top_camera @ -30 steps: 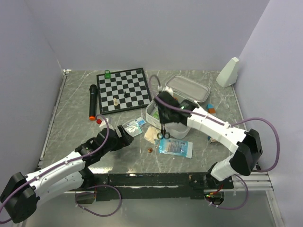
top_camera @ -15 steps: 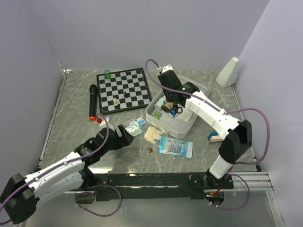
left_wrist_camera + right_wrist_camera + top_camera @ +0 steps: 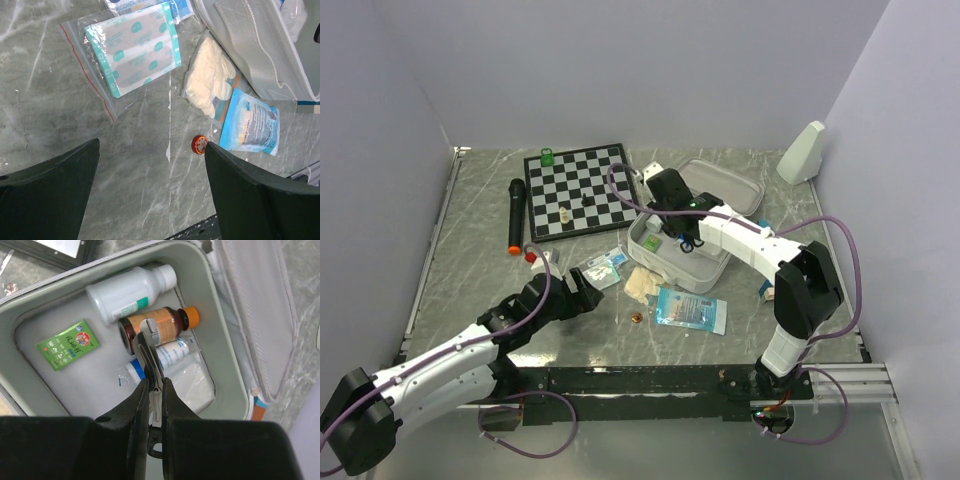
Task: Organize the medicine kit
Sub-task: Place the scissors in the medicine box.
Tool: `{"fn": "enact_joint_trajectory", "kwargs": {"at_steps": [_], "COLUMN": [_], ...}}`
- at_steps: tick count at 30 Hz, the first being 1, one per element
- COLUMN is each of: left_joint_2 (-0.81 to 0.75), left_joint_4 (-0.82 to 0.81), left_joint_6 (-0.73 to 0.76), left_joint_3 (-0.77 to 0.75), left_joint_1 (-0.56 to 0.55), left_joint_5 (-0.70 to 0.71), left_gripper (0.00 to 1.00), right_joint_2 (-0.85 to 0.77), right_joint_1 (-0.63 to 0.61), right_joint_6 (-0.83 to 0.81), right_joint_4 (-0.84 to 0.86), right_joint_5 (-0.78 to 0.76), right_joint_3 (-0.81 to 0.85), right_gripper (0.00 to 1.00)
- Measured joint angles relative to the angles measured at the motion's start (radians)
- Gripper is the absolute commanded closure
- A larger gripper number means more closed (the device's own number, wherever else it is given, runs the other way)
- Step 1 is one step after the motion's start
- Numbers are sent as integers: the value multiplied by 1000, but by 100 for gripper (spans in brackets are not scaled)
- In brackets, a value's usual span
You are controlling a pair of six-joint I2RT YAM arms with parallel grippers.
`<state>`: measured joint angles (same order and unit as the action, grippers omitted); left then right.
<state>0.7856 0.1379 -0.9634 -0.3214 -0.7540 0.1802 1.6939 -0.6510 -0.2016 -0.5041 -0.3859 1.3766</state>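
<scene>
My right hand (image 3: 155,390) is clamped on the scissors (image 3: 150,347), blades pointing out, above the open kit (image 3: 667,270), which sits mid-surface just right of the chessboard (image 3: 582,190). My left hand (image 3: 150,145) hangs spread and empty. The kit looks soft-walled and light, likely to slide or buckle if pushed, so I'd take it by the rim or the lid's zip edge. Only my right wrist view shows what is inside: a white bottle (image 3: 127,292), an amber bottle (image 3: 160,325) and a green sachet (image 3: 67,345). My left wrist view shows the bag of plasters (image 3: 132,50) lying outside.
</scene>
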Motion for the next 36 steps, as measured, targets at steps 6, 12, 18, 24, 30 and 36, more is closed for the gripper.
{"fn": "enact_joint_trajectory", "kwargs": {"at_steps": [6,12,18,24,30,36], "left_joint_2": [2,3,18,16,14,17], "left_joint_4": [-5,-22,-23,-22,-21,-21], "left_joint_6": [1,2,6,8,9,13], "left_joint_3": [7,18,20,21,24,24], "left_joint_1": [0,0,0,0,0,0], "left_joint_5": [0,-4,-12,-18,-18,-18], "left_gripper": [9,10,9,9,9,9], "right_joint_2": [5,5,5,32,82,82], "right_joint_1": [0,0,0,0,0,0], "right_joint_6": [-57,-104,-147,-177,-210,-256], "right_joint_4": [56,68,70,65,68,85], "right_joint_5": [73,156,215,230,209,167], "right_joint_3": [-44,-100,-139,-114,-87,-87], "right_gripper": [100,100,97,96,96,89]}}
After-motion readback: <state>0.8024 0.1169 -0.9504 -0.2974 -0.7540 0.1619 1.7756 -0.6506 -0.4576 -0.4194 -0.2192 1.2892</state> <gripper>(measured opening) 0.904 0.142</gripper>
